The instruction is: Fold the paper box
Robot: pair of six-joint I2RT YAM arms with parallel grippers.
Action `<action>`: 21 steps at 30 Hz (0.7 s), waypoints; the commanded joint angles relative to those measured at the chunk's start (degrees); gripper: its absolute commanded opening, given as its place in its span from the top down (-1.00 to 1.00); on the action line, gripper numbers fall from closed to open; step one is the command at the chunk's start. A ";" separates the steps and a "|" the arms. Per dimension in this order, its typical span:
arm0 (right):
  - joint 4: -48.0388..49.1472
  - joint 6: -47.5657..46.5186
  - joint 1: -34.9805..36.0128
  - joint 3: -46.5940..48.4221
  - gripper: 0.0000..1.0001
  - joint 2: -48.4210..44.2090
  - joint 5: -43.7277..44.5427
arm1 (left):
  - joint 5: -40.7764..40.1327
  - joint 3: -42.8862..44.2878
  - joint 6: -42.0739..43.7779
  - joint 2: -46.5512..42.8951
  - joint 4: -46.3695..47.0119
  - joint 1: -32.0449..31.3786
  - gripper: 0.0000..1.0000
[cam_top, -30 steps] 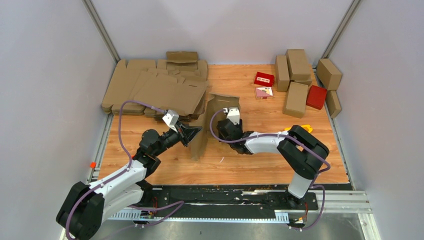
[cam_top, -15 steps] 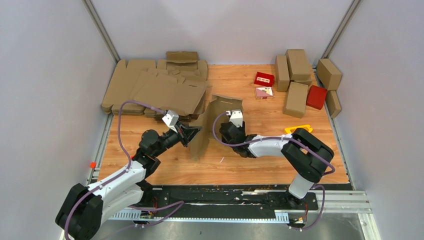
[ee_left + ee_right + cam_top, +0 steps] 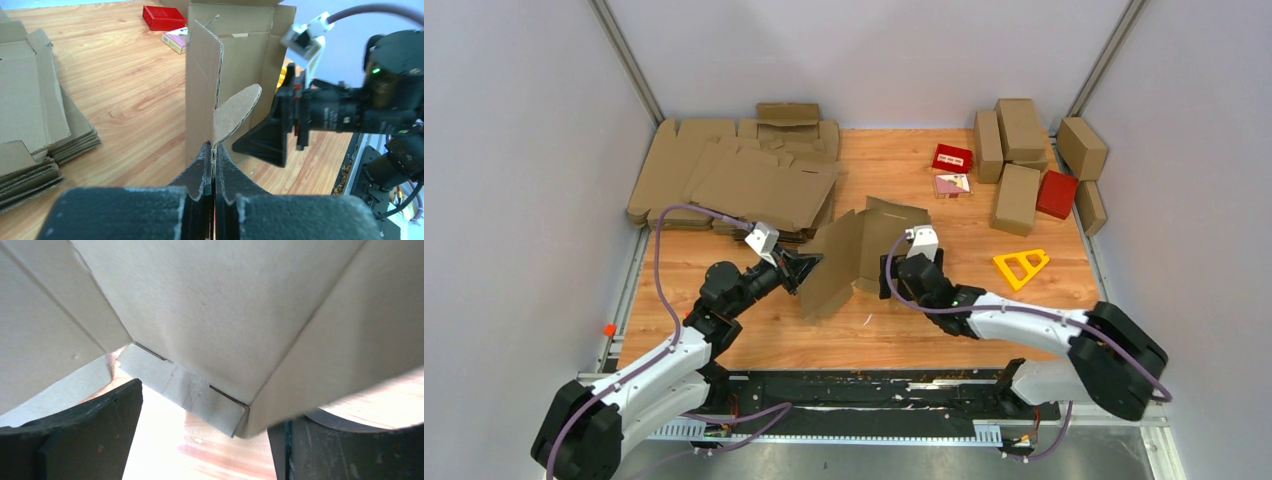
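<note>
The paper box (image 3: 849,258) is standing up on edge near the middle of the wooden tabletop (image 3: 988,353), between the two arms. It is half-folded, with its panels rising at angles to one another. The left fingers (image 3: 200,172) are pressing together on the thin near edge of one upright panel, pinching the cardboard low down. A rounded tab (image 3: 239,110) is sticking out just beside that pinch. The right fingers (image 3: 92,435) are standing spread wide, one on each side of a lower corner of the box. A gap is showing between the cardboard and each of them, so they are gripping nothing. In the left wrist view they are reaching in close beside the box's far panels. A stack of flat cardboard sheets (image 3: 734,178) is lying at the back left. A group of closed brown boxes (image 3: 1016,160) is sitting at the back right with a red box (image 3: 1056,193) among them. A yellow triangle (image 3: 1021,265) is lying just in front of that group.
</note>
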 commanded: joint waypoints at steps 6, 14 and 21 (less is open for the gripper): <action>-6.97 -3.97 -2.54 -2.84 -1.00 -16.48 -0.19 | 1.73 1.23 0.64 0.83 -2.81 -0.46 0.95; -14.71 -10.54 -5.62 2.21 -1.00 -24.69 -2.68 | 1.83 1.32 0.68 0.74 -2.98 -0.46 0.95; -22.27 -20.66 -5.63 13.20 -0.87 -25.16 -2.62 | 1.91 1.42 0.72 0.68 -3.06 -0.46 0.95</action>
